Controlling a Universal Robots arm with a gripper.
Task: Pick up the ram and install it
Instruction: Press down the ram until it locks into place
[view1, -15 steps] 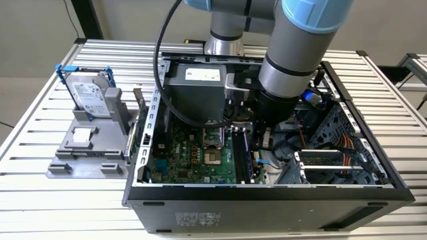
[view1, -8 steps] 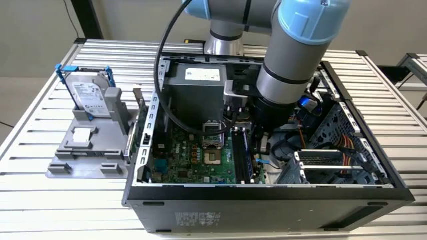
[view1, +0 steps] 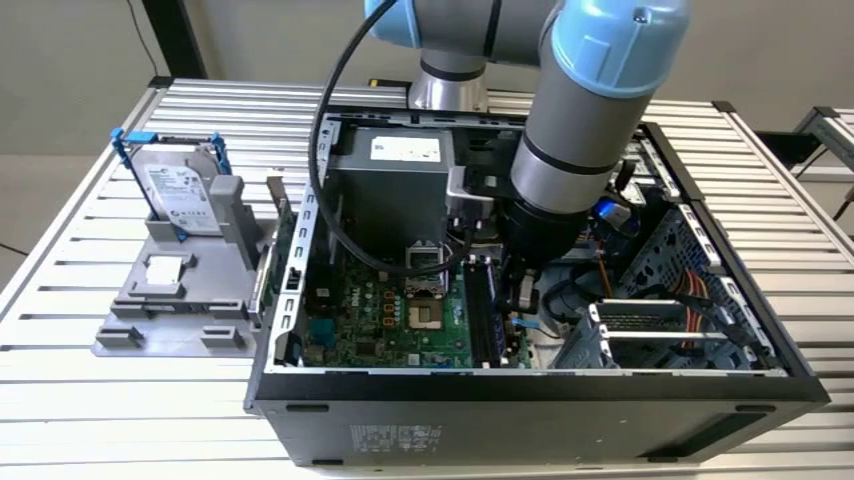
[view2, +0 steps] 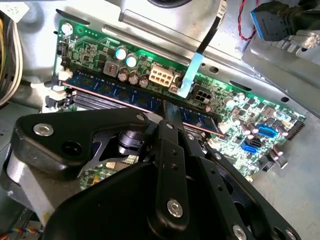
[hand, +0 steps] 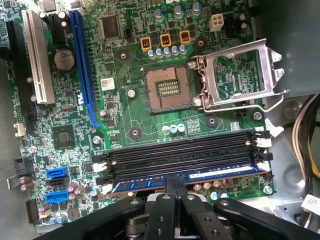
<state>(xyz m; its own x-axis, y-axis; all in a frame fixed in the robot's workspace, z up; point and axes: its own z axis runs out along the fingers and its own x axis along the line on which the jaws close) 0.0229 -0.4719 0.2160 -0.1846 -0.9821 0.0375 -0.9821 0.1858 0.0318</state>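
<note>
The ram (hand: 220, 173) is a bluish stick lying along the outermost of the motherboard's long black slots (hand: 185, 150), level with the white latches at its ends. In the second wrist view the ram (view2: 115, 88) runs across the green board. My gripper (hand: 176, 186) is down inside the computer case (view1: 534, 385), its fingers close together on the middle of the stick. The same grip shows at the gripper (view2: 169, 115) in the second wrist view. In the exterior view the arm's wrist (view1: 534, 250) hides the fingers above the slots.
The open CPU socket (hand: 167, 87) and its raised metal bracket (hand: 240, 75) lie beside the slots. A power supply (view1: 387, 180) and black cable (view1: 334, 200) crowd the case. Outside, a silver hard drive in a blue frame (view1: 180, 190) stands on a grey fixture (view1: 174, 300).
</note>
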